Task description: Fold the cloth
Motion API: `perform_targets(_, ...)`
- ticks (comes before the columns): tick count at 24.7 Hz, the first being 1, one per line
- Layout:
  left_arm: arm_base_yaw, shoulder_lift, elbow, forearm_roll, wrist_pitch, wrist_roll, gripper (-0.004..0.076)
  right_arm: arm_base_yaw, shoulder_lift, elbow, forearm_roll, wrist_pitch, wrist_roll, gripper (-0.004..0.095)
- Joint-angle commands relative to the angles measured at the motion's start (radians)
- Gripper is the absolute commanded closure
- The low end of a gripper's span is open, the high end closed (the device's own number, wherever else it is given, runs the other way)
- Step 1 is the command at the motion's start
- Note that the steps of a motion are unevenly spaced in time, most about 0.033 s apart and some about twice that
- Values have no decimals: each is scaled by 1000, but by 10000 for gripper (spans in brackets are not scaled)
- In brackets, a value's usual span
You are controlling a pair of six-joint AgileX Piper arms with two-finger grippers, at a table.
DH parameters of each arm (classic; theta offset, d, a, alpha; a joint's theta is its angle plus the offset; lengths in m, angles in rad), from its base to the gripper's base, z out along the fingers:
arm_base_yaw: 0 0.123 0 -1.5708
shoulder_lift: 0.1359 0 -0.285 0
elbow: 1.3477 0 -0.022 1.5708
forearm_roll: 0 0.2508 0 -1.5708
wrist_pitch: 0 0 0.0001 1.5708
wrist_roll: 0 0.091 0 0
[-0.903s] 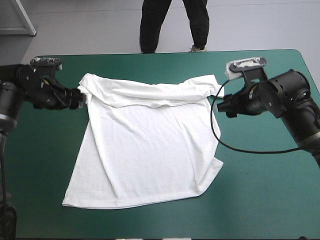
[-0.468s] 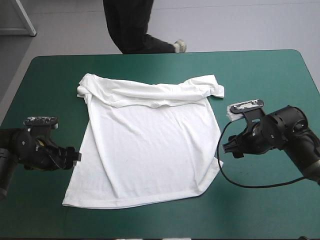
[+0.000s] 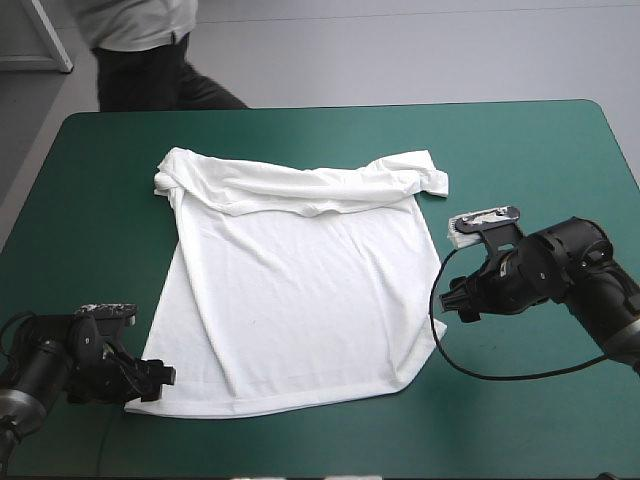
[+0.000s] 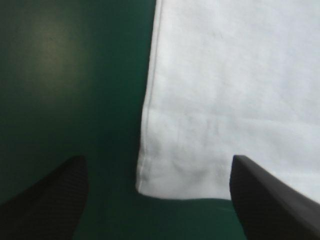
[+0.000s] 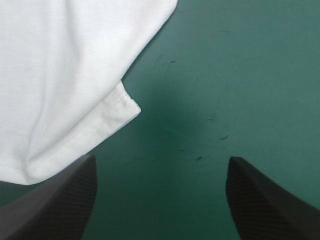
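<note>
T-shirt [image 3: 300,290] is lying spread flat mid-frame on the teal-green tabletop [image 3: 540,150]. Its far end is doubled over into a band toward the upper part of the high view, and the hem is running along the lower part. At lower left the left gripper [image 3: 163,378] is sitting low, jaws standing wide apart and gripping nothing; the near hem corner [image 4: 146,182] is lying just ahead, between them. At right of centre the right gripper [image 3: 456,300] is hovering, jaws likewise wide and empty, with the other hem corner [image 5: 127,107] ahead but sitting toward one jaw. Likely step: taking both hem corners. Right arm should be centring first. Both should be pinching every layer well in from the edge, then rising together, keeping the hem level.
</note>
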State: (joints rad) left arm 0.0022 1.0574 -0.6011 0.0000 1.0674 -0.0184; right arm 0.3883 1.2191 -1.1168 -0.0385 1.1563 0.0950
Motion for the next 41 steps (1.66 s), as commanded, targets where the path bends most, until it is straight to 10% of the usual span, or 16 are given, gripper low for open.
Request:
perform_targets(1, -3, -12, 24, -30, -82, -18, 160, -4, -21, -24, 19, -27, -21, 235)
perform_targets(10, -3, 180, 40, -112, -172, -1, 202, -4, 2, -3, 44, -54, -29, 235)
perform_targets(16, -5, 243, 61, -306, -196, 183, 729, -4, 71, 130, 91, -189, -35, 234)
perform_targets(31, -5, 243, 61, -296, -210, 184, 733, 64, 406, 164, 177, -336, -95, 254)
perform_targets(41, -5, 243, 54, -303, -232, 184, 733, 117, 405, 265, 175, -430, -80, 933)
